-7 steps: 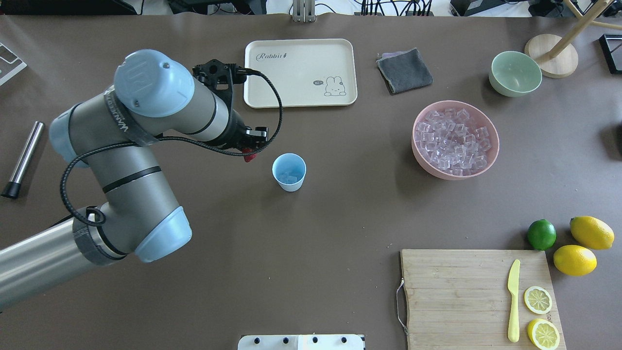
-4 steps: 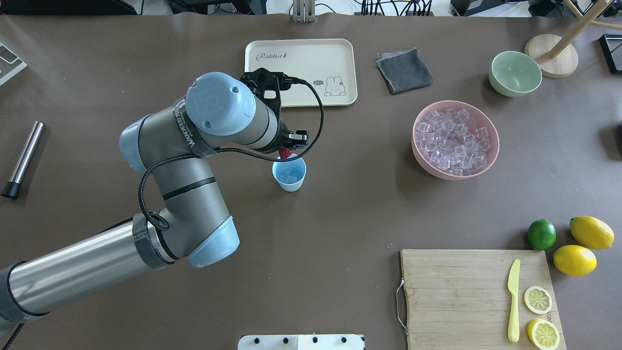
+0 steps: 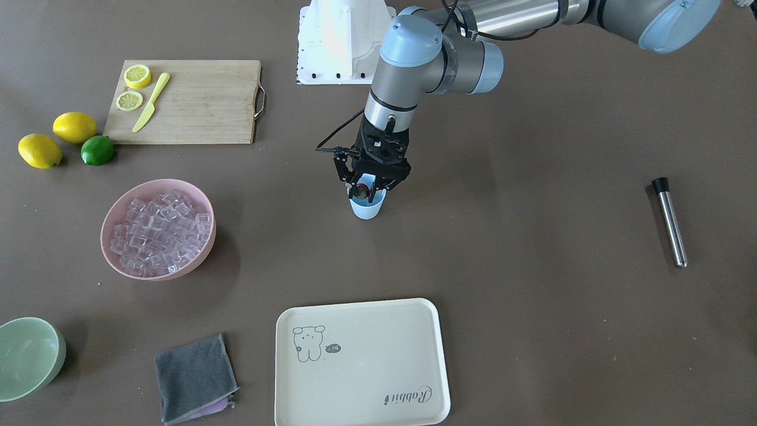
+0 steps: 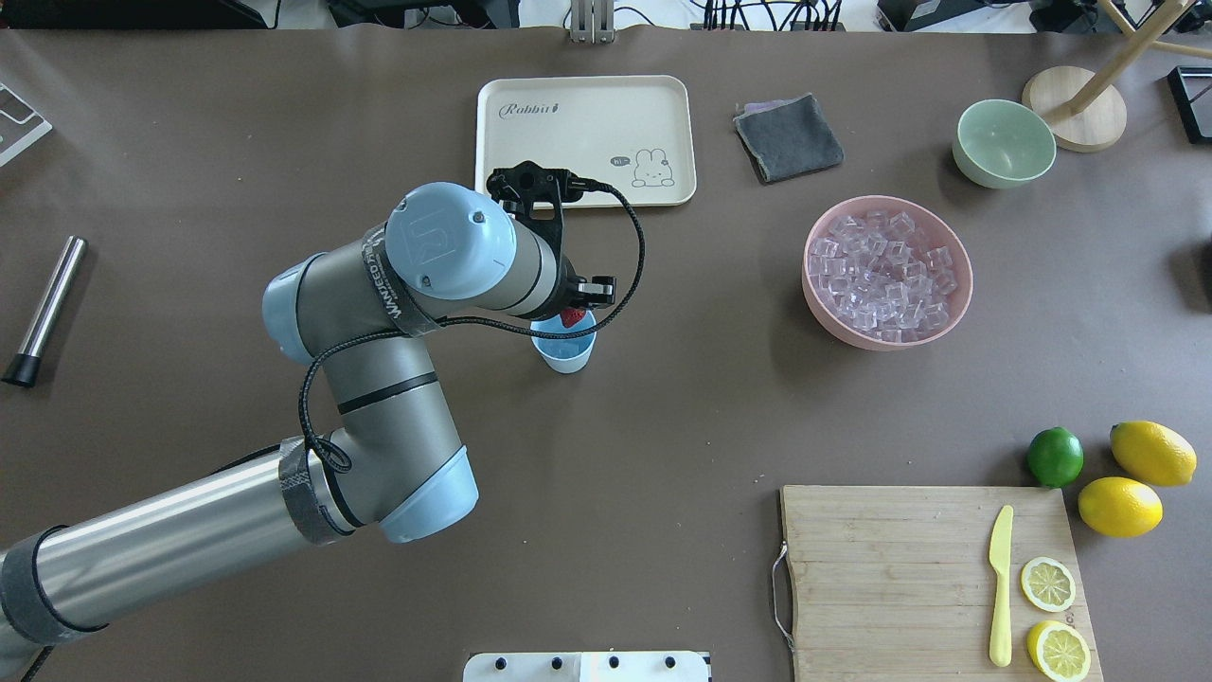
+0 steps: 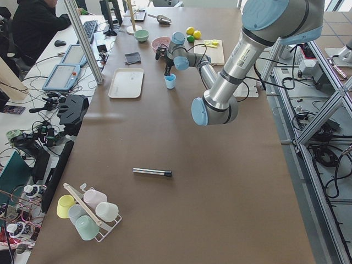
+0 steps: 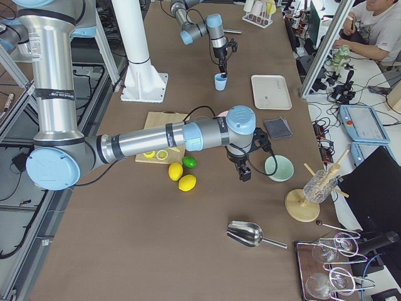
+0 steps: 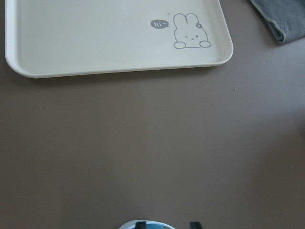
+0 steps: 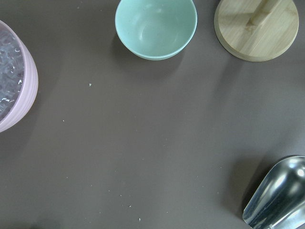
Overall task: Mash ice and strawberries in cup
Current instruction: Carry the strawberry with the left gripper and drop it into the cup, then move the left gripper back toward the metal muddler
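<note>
Over the cup [image 4: 565, 355], the left gripper [image 3: 365, 189], clamped on the strawberry [image 4: 571, 316], has swung in from ten o'clock; release looks next.

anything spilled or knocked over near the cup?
Nothing stands out. The cup stands upright, the strawberry is in the left gripper at its mouth, and the ice is heaped inside the pink bowl.

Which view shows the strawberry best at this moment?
Exterior front-facing: the strawberry sits in plain sight between the left gripper's fingers at the cup's mouth. Overhead shows only a red sliver past the wrist. In both side views it is too small to make out; neither wrist camera shows it.
</note>
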